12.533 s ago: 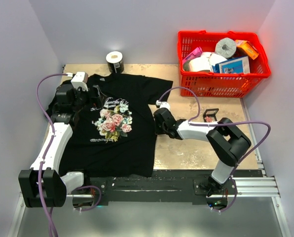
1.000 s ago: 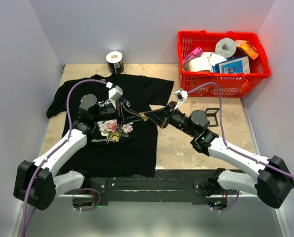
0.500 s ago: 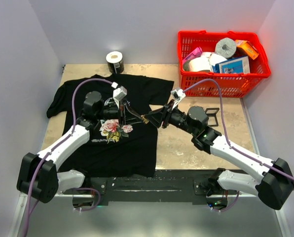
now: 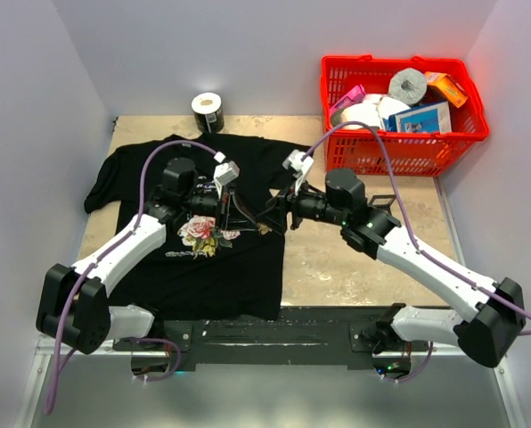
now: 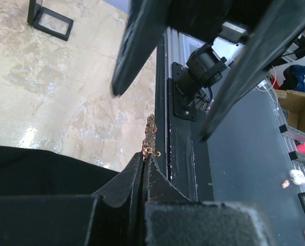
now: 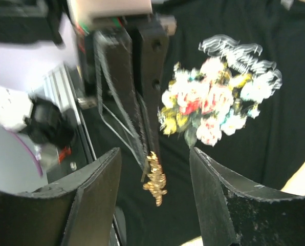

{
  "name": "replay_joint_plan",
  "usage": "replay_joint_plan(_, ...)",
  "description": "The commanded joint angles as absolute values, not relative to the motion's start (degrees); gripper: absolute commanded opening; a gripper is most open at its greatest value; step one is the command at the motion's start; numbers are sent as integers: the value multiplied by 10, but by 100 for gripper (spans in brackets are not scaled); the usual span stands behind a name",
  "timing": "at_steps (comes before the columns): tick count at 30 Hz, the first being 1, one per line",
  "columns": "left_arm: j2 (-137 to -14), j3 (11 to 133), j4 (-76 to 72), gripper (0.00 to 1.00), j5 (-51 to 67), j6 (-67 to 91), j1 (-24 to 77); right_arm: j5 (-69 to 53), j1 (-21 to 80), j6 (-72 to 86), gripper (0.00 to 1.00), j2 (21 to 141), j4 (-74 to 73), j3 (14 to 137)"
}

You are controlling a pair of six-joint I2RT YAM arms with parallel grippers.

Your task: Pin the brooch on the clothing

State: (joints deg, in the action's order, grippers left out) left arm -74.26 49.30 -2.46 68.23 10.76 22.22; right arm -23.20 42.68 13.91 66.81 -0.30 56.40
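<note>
The clothing [image 4: 203, 267], a black T-shirt with printed roses [image 6: 214, 102], lies flat at the table's left. The brooch [image 5: 150, 134] is a tiny gold-coloured pin, seen edge-on in the left wrist view. My left gripper [image 5: 144, 154] is shut on its lower end and holds it in the air above the shirt's right edge, near the print. My right gripper [image 6: 155, 154] faces it from the right with jaws open. Its fingers [image 5: 137, 46] stand on either side of the brooch [image 6: 155, 180] without touching it. From above, the two grippers [image 4: 264, 218] meet tip to tip.
A red basket [image 4: 399, 153] full of rolls and boxes stands at the back right. A tape roll [image 4: 208, 111] sits behind the shirt's collar. A small black frame [image 4: 383, 205] lies on the bare tabletop [image 4: 355, 267] under the right arm.
The right gripper has opened off the brooch, which now stays in the shut left gripper. The left gripper has shifted right and to the front, the right one slightly left and back, over the shirt's right edge.
</note>
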Motion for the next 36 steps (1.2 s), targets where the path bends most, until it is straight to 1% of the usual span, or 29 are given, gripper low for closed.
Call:
replay_joint_plan(1, -738, 519, -7, 0, 706, 80, 229, -289, 425, 86, 58, 700, -68, 605)
replay_joint_plan(4, -740, 519, -5, 0, 706, 79, 231, -295, 426, 74, 56, 714, -83, 613)
replay_joint_plan(5, -740, 519, -4, 0, 706, 79, 232, -296, 425, 73, 53, 715, -83, 612)
replay_joint_plan(7, -740, 519, -4, 0, 705, 78, 233, -301, 426, 75, 50, 715, -74, 608)
replay_joint_plan(8, -740, 519, -4, 0, 705, 77, 233, -301, 426, 76, 47, 714, -73, 606)
replay_joint_plan(9, -740, 520, -2, 0, 705, 77, 234, -302, 426, 76, 46, 715, -70, 606)
replay_joint_plan(13, -740, 520, -1, 0, 705, 73, 236, -303, 425, 79, 47, 711, -66, 603)
replay_joint_plan(19, -741, 522, 17, 0, 702, 69, 237, -293, 425, 75, 53, 701, -76, 609)
replay_joint_plan(25, -741, 524, 22, 0, 701, 66, 237, -280, 425, 69, 51, 692, -83, 609)
replay_joint_plan(28, -741, 525, 23, 0, 701, 65, 237, -277, 425, 67, 46, 689, -87, 610)
replay_joint_plan(29, -741, 525, 22, 0, 701, 65, 238, -278, 425, 66, 42, 690, -88, 610)
replay_joint_plan(33, -741, 526, 24, 0, 701, 65, 239, -280, 425, 62, 33, 694, -91, 610)
replay_joint_plan(36, -741, 525, 25, 0, 701, 63, 240, -282, 426, 62, 31, 701, -91, 608)
